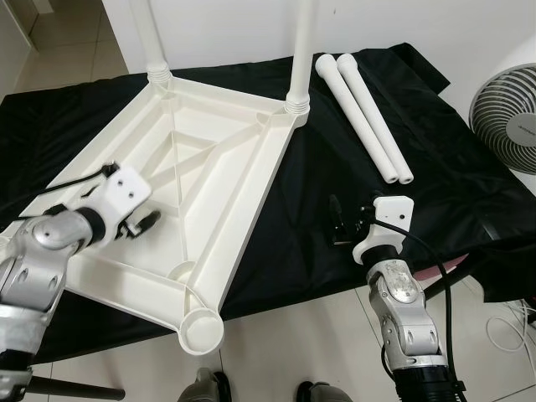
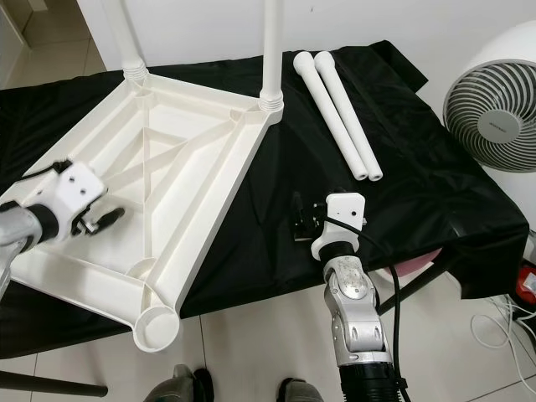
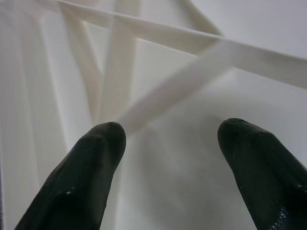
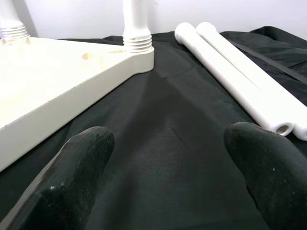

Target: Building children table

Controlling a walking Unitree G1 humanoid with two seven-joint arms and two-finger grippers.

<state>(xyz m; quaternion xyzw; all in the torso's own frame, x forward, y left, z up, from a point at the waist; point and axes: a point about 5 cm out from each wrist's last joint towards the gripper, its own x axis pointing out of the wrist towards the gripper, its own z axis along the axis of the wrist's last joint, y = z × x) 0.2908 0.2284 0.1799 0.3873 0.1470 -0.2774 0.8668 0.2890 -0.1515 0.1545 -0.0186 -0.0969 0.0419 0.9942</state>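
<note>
Left eye view: the left end effector (image 1: 149, 222) hovers over the ribbed underside of the upturned white tabletop (image 1: 201, 142), fingers spread wide and holding nothing. That tabletop lies on the black-draped bench (image 1: 318, 226) with two legs (image 1: 301, 50) already standing in its far corner sockets. Further right, the right end effector (image 1: 342, 224) hangs wide open and empty above the black cloth, near two loose white legs (image 1: 368, 117) lying side by side.
</note>
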